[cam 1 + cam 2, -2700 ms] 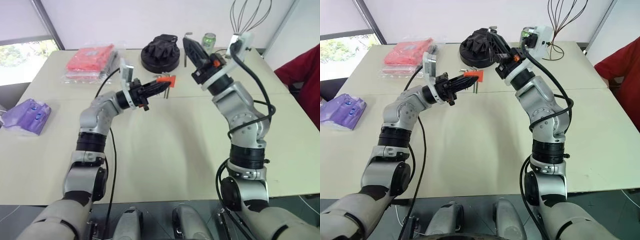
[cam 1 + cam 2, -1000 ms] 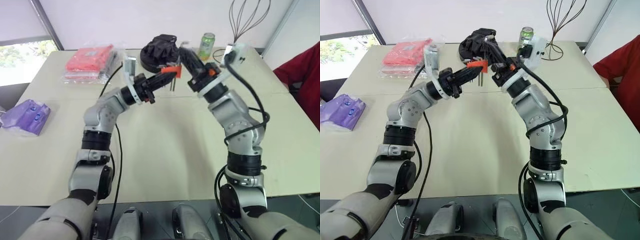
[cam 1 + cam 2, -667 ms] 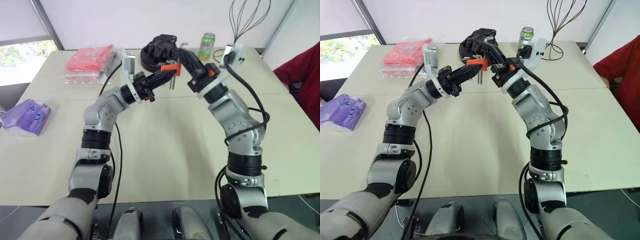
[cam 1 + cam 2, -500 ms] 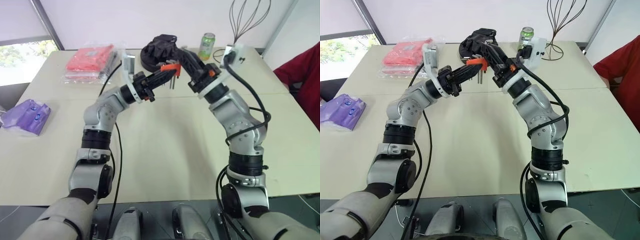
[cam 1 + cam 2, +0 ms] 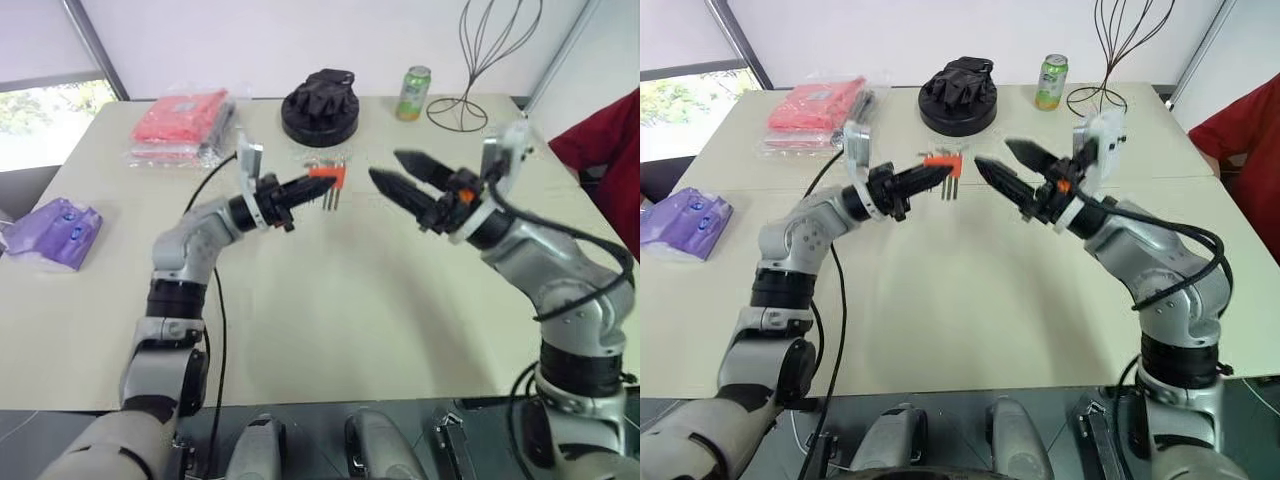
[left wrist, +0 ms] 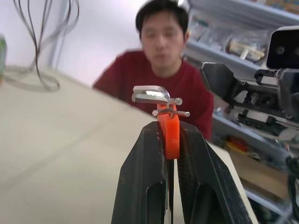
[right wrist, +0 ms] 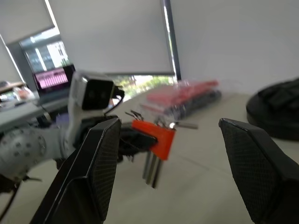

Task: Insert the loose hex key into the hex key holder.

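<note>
Above a pale worktop (image 5: 330, 300), the left pincer (image 5: 300, 186) is clamped on the orange-red hex key holder (image 5: 325, 175), held up off the surface with its metal keys hanging down from the block; the loose hex key cannot be told apart from those keys. Facing it from just beside, the right pincer (image 5: 405, 177) stands with its two black fingers spread wide and nothing between them. Nothing lies between the two pincers. Toward the far edge of the worktop sit a black round object (image 5: 320, 105), a green drink can (image 5: 411, 92) and a wire-frame stand (image 5: 480, 60); a red packet in clear plastic (image 5: 180, 125) lies at the far left, and a purple packet (image 5: 55, 230) rests near the left edge, all well apart from the holder. A person in a red top (image 6: 163, 86) sits beyond the worktop on the right. Compared with a second ago, the right pincer, then closed at the holder's keys, has let go, opened and drawn back to the right and lower, while the left pincer has come down slightly with the holder still in its grip.
</note>
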Controlling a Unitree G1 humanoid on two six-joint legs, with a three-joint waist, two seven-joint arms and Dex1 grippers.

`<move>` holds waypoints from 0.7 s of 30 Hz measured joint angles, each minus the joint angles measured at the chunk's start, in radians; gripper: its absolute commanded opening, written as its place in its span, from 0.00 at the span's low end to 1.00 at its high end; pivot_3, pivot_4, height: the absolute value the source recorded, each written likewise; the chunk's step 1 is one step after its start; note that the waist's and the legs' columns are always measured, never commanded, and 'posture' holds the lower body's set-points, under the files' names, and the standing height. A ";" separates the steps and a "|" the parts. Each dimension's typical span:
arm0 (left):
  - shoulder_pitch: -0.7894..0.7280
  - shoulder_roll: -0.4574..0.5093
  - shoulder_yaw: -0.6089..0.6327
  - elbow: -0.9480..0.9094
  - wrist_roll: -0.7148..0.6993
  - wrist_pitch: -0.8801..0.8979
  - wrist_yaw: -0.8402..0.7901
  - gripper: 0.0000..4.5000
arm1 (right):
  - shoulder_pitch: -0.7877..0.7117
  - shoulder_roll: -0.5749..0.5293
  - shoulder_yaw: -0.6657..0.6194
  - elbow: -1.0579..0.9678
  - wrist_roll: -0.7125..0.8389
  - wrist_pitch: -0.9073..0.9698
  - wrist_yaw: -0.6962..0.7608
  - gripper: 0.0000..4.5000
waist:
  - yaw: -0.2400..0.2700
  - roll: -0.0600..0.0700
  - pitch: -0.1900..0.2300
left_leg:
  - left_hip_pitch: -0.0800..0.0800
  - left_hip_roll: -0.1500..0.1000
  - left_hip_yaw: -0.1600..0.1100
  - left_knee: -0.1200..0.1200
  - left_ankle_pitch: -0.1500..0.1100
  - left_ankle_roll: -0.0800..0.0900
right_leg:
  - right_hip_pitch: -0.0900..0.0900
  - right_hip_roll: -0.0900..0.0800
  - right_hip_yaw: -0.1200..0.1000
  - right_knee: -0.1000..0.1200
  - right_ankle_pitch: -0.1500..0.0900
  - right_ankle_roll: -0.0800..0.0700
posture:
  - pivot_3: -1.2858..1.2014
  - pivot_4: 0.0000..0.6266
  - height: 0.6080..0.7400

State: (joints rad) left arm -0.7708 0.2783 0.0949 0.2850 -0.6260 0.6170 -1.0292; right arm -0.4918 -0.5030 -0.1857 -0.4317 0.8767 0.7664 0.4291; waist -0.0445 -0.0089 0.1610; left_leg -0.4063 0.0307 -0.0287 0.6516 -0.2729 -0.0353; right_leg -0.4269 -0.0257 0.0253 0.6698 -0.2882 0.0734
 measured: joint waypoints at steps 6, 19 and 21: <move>0.138 0.004 0.068 -0.060 -0.066 0.204 0.175 0.00 | 0.026 0.030 0.019 0.006 -0.060 -0.046 -0.007 0.76 | 0.002 0.000 0.000 | 0.000 0.000 -0.001 0.000 0.000 0.000 | 0.000 0.000 0.000 0.001 0.000 0.000 | 0.52 0.24 1.00; 0.230 0.024 0.083 -0.034 -0.038 0.317 0.379 0.99 | 0.036 0.112 0.061 0.055 -0.142 -0.097 -0.026 0.78 | 0.025 0.001 -0.001 | 0.004 0.000 0.000 0.001 0.000 0.000 | 0.004 -0.001 0.000 0.001 0.000 0.000 | 0.52 0.24 1.00; 0.230 0.040 0.079 -0.034 -0.016 0.301 0.407 0.99 | 0.035 0.112 0.061 0.056 -0.148 -0.096 -0.023 0.78 | 0.021 0.000 -0.001 | 0.012 0.000 0.000 -0.002 0.000 0.000 | 0.009 0.000 0.002 0.001 0.000 0.000 | 0.52 0.24 1.00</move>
State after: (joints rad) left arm -0.5408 0.3186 0.1738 0.2508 -0.6416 0.9184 -0.6226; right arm -0.4569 -0.3915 -0.1245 -0.3759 0.7291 0.6699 0.4059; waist -0.0233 -0.0084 0.1602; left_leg -0.3944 0.0307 -0.0283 0.6492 -0.2730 -0.0352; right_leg -0.4183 -0.0261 0.0277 0.6705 -0.2883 0.0733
